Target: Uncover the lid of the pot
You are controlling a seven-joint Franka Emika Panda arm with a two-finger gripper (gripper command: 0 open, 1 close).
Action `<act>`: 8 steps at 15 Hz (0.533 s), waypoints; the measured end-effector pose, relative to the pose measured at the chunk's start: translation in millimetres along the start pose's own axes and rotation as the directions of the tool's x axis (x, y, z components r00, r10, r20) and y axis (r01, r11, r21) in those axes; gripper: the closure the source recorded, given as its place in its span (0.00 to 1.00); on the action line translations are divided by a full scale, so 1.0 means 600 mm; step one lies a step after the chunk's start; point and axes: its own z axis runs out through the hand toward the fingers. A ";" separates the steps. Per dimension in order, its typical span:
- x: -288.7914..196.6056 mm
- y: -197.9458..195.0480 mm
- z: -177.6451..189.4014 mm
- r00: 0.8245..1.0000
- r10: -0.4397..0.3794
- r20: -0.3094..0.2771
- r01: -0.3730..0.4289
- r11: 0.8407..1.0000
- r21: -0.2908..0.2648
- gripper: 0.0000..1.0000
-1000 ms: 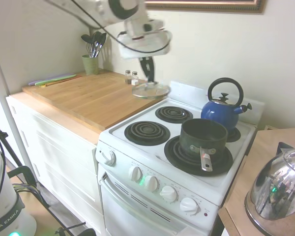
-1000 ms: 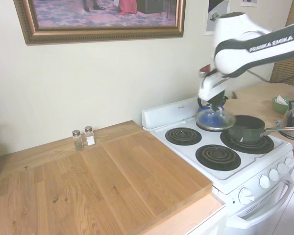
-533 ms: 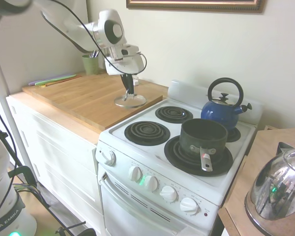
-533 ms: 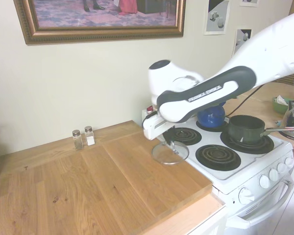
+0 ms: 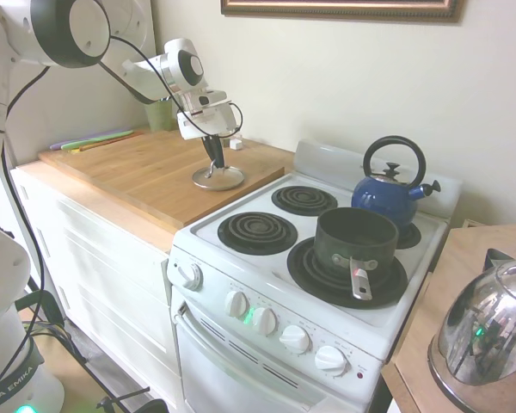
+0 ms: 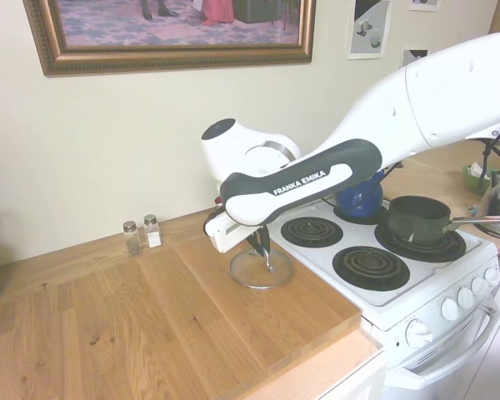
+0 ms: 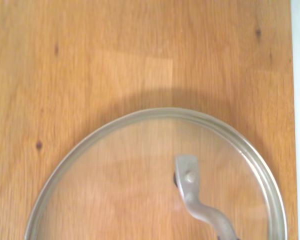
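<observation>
The gripper (image 6: 261,250), clamped on the knob, has carried the lid (image 6: 261,271) from above the stove down onto the wooden counter (image 6: 150,325); the pot (image 5: 356,238) stands uncovered, task nearly complete.

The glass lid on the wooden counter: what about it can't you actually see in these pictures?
- The round clear glass lid: its near part is cut off by the wrist view's edge.
- Its grey knob handle: partly hidden by the white arm's gripper in both exterior views.
- Inside of the dark grey pot: hidden by its wall.
</observation>
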 end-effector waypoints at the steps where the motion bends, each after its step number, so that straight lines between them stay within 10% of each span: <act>1: 0.004 0.001 0.000 1.000 0.007 0.012 -0.007 1.000 0.002 0.00; 8: 0.015 0.006 0.004 0.998 0.000 0.060 -0.001 1.000 0.016 0.00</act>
